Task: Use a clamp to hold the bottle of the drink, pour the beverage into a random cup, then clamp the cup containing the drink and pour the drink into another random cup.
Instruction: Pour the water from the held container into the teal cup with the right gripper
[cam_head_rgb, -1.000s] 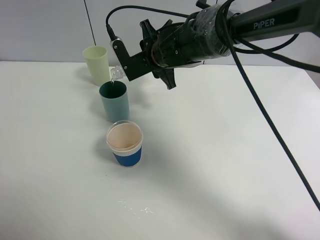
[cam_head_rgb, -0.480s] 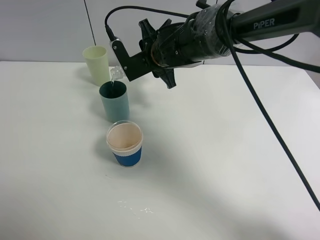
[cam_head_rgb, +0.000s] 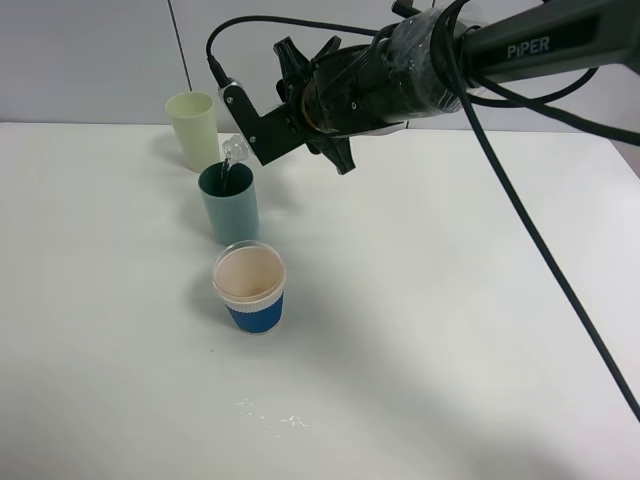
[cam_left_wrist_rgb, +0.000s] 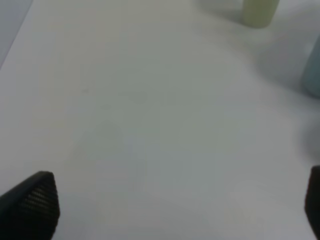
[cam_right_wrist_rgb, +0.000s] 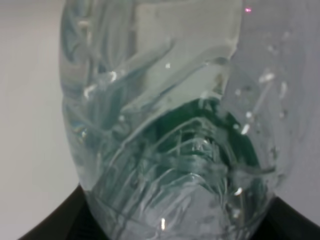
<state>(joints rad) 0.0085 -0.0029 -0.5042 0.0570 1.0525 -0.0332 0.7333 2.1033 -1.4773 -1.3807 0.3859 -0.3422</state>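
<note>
Nearest on the white tabletop (cam_head_rgb: 450, 330) lie a few small drops (cam_head_rgb: 266, 414). Behind them the blue-banded cup (cam_head_rgb: 249, 290) stands upright, and just beyond it the teal cup (cam_head_rgb: 228, 203), also upright. The 2 cups stand close but apart.

Over the teal cup's rim hangs the bottle (cam_head_rgb: 233, 151), clamped in the right gripper (cam_head_rgb: 245, 130). Its long axis is steeply tipped, with the open mouth pointing down into the teal cup and the base up toward the arm. Only the clear neck shows here; the body and label are hidden behind the black fingers. In the right wrist view the bottle (cam_right_wrist_rgb: 155, 125) fills the frame, cut off at the top, with a dark green shape blurred through its wall.

Farther back stands the pale yellow-green tumbler (cam_head_rgb: 193, 130).

The left gripper (cam_left_wrist_rgb: 172, 205) is out of the high view; its jaws stand wide apart above bare tabletop, with the tumbler (cam_left_wrist_rgb: 260, 11) and the teal cup (cam_left_wrist_rgb: 312, 75) blurred far off.
</note>
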